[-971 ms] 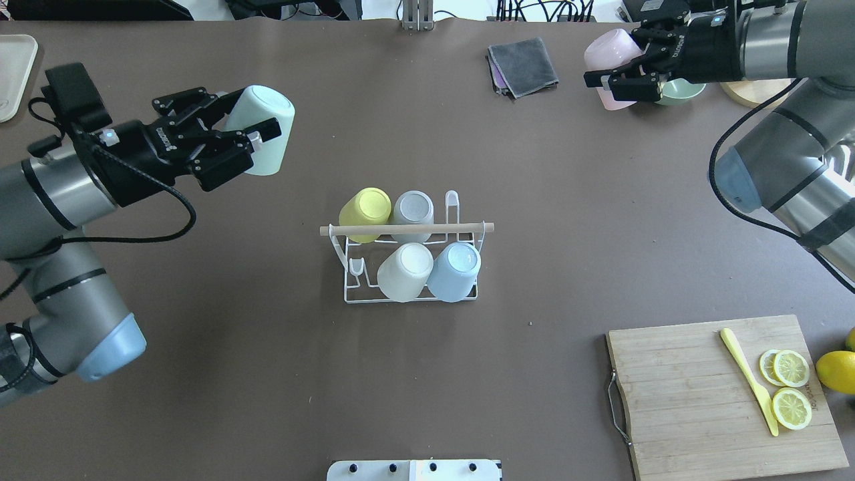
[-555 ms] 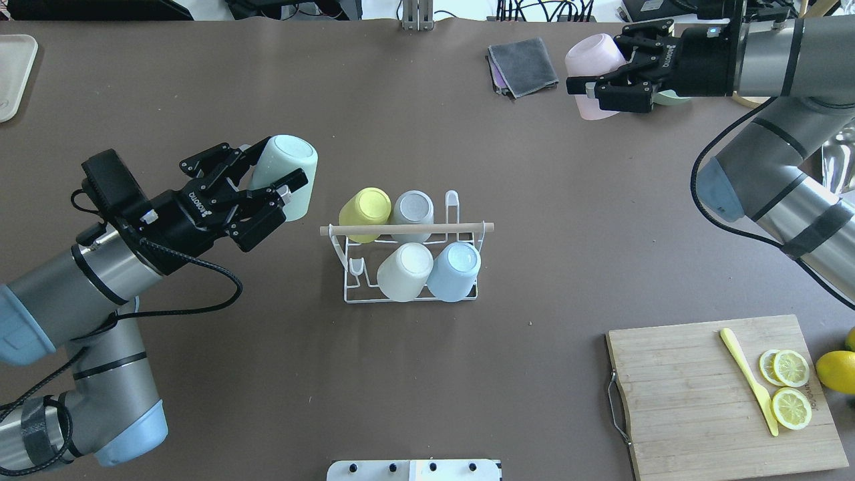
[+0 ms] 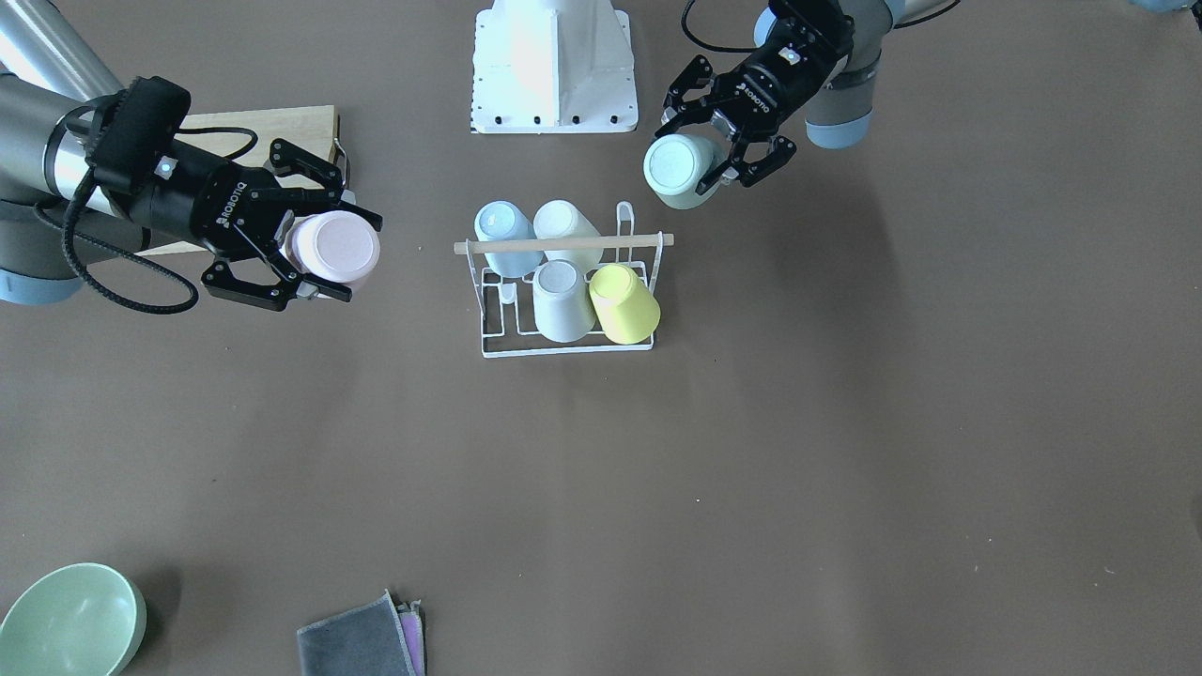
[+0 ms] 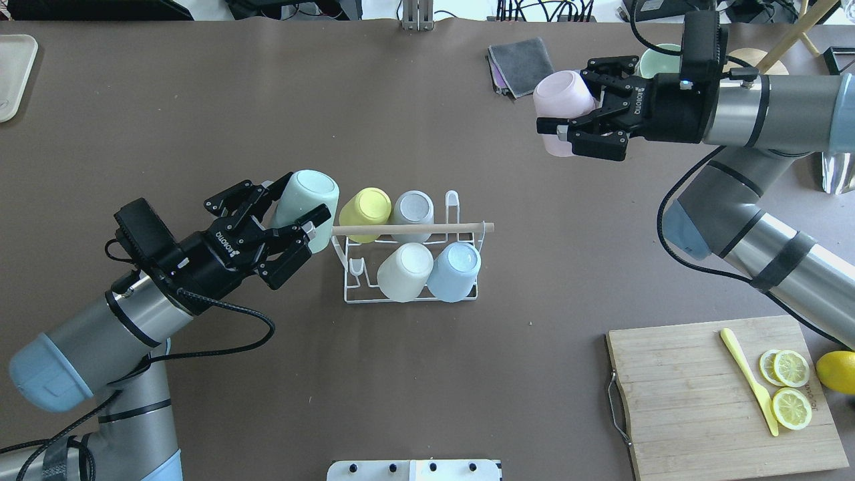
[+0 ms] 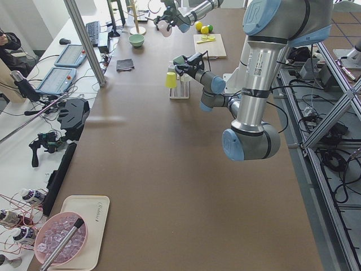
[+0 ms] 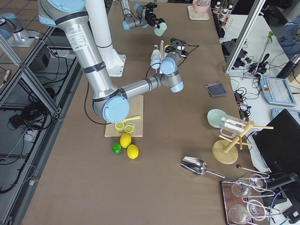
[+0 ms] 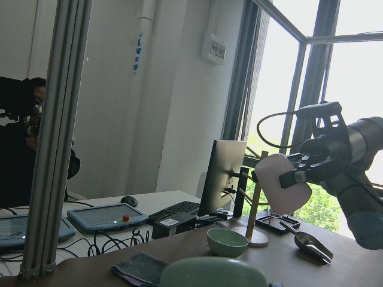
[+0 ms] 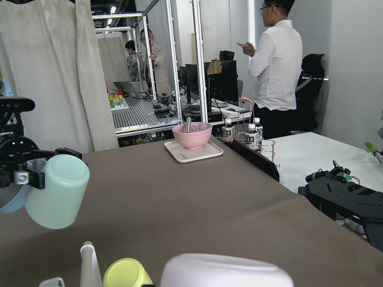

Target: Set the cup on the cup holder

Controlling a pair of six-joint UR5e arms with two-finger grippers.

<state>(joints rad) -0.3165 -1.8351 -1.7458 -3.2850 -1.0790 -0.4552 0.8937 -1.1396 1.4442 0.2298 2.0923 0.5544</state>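
The white wire cup holder (image 4: pixel 467 228) with a wooden rod stands mid-table and also shows in the front view (image 3: pixel 563 246). It carries a yellow (image 4: pixel 365 210), a grey (image 4: pixel 413 207), a white (image 4: pixel 405 270) and a blue cup (image 4: pixel 455 269). One prong at its back right (image 4: pixel 452 200) and one at its front left (image 4: pixel 356 267) are bare. My left gripper (image 4: pixel 300 204) is shut on a mint cup (image 4: pixel 308 200), held bottom-up just left of the rod's end. My right gripper (image 4: pixel 568 100) is shut on a pink cup (image 4: pixel 564 107), in the air far right of the rack.
A grey cloth (image 4: pixel 522 65) and a green bowl (image 4: pixel 658 59) lie at the back right. A wooden cutting board (image 4: pixel 701 394) with a yellow knife and lemon slices sits at the front right, a lemon (image 4: pixel 836 371) beside it. A beige tray (image 4: pixel 13 73) is at the far left.
My left gripper has carried the mint cup right and nearer, up to the rack's left end. My right gripper has carried the pink cup left and a little nearer.
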